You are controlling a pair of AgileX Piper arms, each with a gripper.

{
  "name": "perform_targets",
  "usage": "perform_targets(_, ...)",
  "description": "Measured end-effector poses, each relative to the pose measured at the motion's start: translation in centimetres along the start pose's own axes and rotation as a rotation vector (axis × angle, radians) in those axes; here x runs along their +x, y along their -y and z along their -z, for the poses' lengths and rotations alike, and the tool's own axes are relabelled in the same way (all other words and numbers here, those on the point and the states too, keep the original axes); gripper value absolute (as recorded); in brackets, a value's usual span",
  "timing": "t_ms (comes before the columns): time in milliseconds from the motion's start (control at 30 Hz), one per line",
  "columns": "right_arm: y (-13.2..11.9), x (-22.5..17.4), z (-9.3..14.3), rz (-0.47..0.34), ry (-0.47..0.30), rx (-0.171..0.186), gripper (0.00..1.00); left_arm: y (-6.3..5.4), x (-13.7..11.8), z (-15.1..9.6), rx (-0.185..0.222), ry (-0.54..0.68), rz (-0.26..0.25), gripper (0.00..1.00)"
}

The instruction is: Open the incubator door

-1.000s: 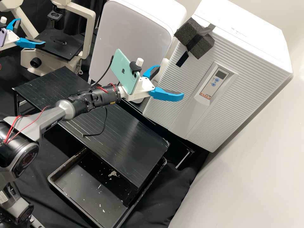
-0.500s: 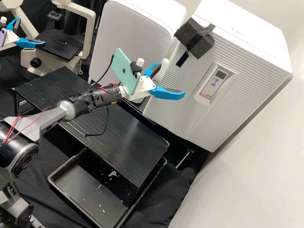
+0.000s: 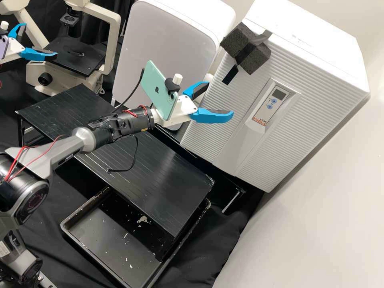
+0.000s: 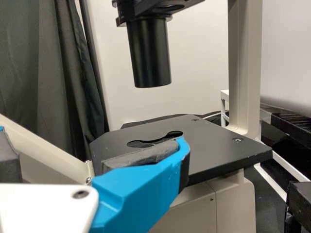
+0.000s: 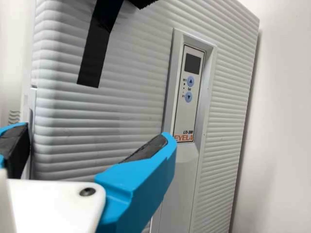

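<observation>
The white incubator (image 3: 316, 80) stands at the right of the high view, its ribbed door (image 3: 220, 120) shut. In front of the door's left part is my right gripper (image 3: 220, 100), open with nothing held. In the right wrist view, the ribbed door (image 5: 131, 116) lies beyond the open right gripper (image 5: 95, 131), with the control panel (image 5: 190, 94) to one side; whether a finger touches the door I cannot tell. My left gripper (image 3: 40, 40) stands open by the microscope at the upper left. The left wrist view has the open left gripper (image 4: 92, 141) before the microscope stage (image 4: 214, 145).
Dark foam (image 3: 246, 48) with black tape sits at the incubator's upper front edge. Left of it stands a rounded white appliance (image 3: 164, 48). A black ribbed platform (image 3: 160, 176) lies under the right arm, partly over a black tray (image 3: 80, 244). The microscope (image 3: 114, 36) is behind.
The right gripper has shifted slightly to the right in the high view and turned a little, its farther finger showing more. The left gripper has kept still, and the incubator door has not moved.
</observation>
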Motion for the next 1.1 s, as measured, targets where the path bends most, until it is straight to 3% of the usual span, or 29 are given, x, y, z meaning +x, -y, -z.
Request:
perform_targets(233,0.11,-0.02,0.09,0.009,-0.013,0.008,0.00,0.00,0.00,0.00,0.000,0.000,0.000,1.00)
perform_targets(833,0.43,-0.08,0.28,0.037,-0.042,-0.011,0.00,0.00,0.00,0.00,0.000,0.000,0.000,1.00)
perform_targets(1100,0.49,-0.08,0.33,0.044,-0.047,0.000,0.00,0.00,0.00,0.00,0.000,0.000,0.000,1.00)
